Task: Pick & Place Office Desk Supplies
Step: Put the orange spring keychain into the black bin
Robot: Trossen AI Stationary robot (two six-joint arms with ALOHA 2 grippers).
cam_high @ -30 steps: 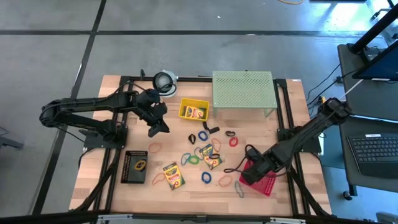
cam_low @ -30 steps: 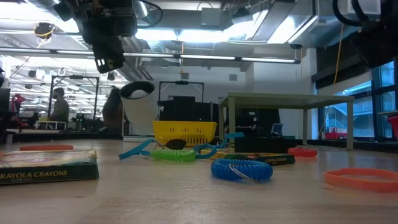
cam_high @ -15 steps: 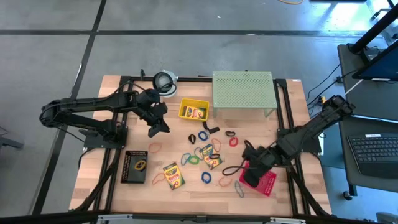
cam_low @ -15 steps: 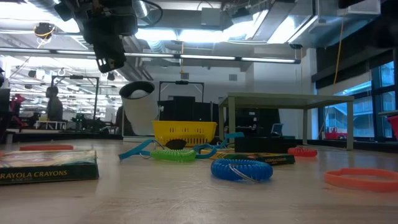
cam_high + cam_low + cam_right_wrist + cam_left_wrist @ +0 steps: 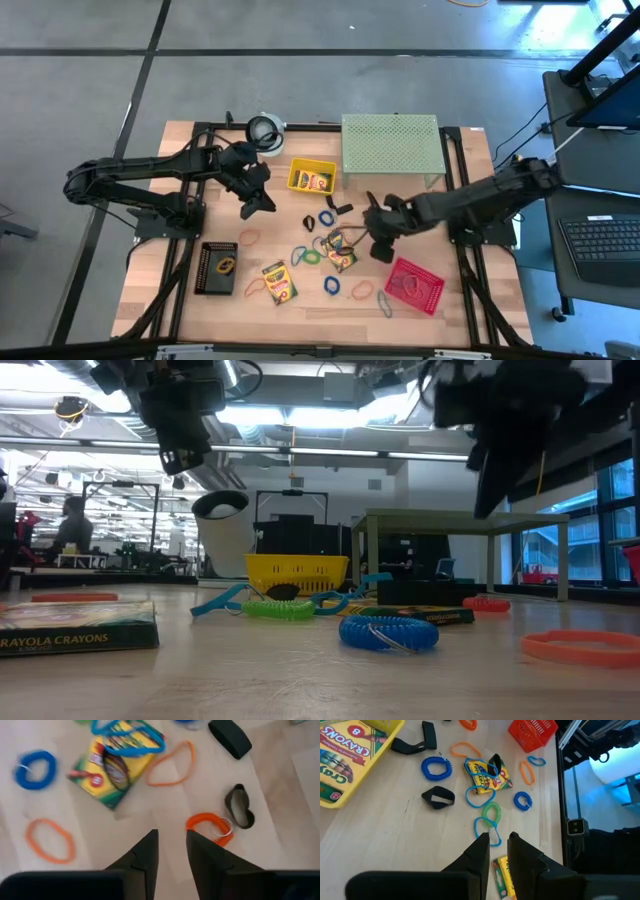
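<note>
Crayon boxes lie flat on the table: one (image 5: 340,250) in the middle under blue loops, one (image 5: 280,283) nearer the front, one in the yellow bin (image 5: 312,178). Rubber-band loops are scattered around them, among them a blue one (image 5: 331,285), an orange one (image 5: 170,765) and an orange coil (image 5: 210,826). Black clips (image 5: 343,209) lie nearby. My right gripper (image 5: 382,248) hovers over the middle box's right side, pointing down, fingers narrowly open and empty (image 5: 171,840). My left gripper (image 5: 256,208) waits in the air at the table's left, narrowly open and empty (image 5: 497,845).
A red basket (image 5: 415,285) stands at the front right, a black tray (image 5: 218,268) at the front left. The pale green perforated stand (image 5: 390,145) and a round white roll (image 5: 265,130) stand along the far edge.
My right gripper has swung from above the red basket toward the table's middle, leftward and toward the far edge, rising a little and rolling about its own axis. It now hangs beside the middle crayon box. The things on the table lie as before.
</note>
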